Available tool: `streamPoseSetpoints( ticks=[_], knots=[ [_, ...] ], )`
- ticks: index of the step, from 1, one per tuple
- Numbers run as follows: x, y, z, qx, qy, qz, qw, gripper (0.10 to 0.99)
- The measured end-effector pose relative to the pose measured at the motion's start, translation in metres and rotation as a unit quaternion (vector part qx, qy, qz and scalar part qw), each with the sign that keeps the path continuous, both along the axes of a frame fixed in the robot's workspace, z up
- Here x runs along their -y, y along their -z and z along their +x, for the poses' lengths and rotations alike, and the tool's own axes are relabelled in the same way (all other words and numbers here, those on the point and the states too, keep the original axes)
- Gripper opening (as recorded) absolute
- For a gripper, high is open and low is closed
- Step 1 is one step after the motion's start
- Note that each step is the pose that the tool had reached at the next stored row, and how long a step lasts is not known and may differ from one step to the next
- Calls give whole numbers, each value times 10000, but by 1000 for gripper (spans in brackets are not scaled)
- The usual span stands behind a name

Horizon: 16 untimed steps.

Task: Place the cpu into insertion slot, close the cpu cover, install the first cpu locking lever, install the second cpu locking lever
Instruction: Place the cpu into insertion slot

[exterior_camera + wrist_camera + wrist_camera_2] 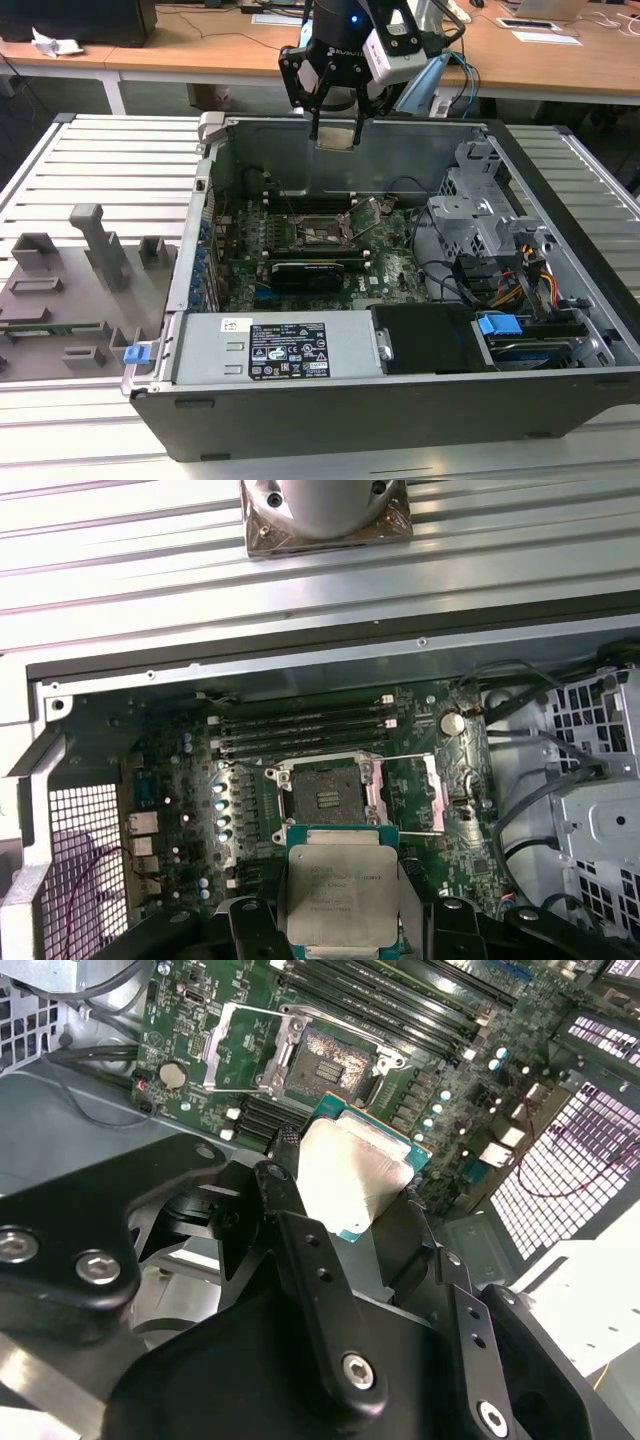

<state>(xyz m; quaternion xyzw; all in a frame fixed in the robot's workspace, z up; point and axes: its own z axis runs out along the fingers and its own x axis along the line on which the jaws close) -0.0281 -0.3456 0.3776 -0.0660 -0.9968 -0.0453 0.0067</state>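
Slatted metal table (110, 150), open computer case (300, 390): nothing is seated yet.
Your gripper (335, 132) pinches the cpu (337, 895) by its edges, hanging above the board, short of the bare insertion slot (322, 792). The cpu cover (435, 795) stands swung open beside the slot. By my reading all four steps remain. Both wrist views show chip against socket; the exterior view shows height, near the case's far wall.

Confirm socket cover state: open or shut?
Open. The cover is swung off beside the socket, whose contacts lie bare; the gripper holds the chip.
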Motion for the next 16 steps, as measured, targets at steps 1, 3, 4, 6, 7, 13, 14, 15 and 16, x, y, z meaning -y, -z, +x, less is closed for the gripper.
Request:
streamPoseSetpoints(
  ticks=[1,3,4,6,7,13,14,15,16],
  knots=[
    [0,0,0,0,15,0,10000,537],
    [0,0,0,0,39,0,10000,537],
    [0,0,0,0,46,0,10000,537],
    [0,0,0,0,72,0,10000,537],
    [0,0,0,0,82,0,10000,537],
    [0,0,0,0,141,0,9999,537],
    [0,0,0,0,148,0,9999,537],
    [0,0,0,0,158,0,9999,537],
    [0,0,0,0,165,0,9999,537]
  ],
)
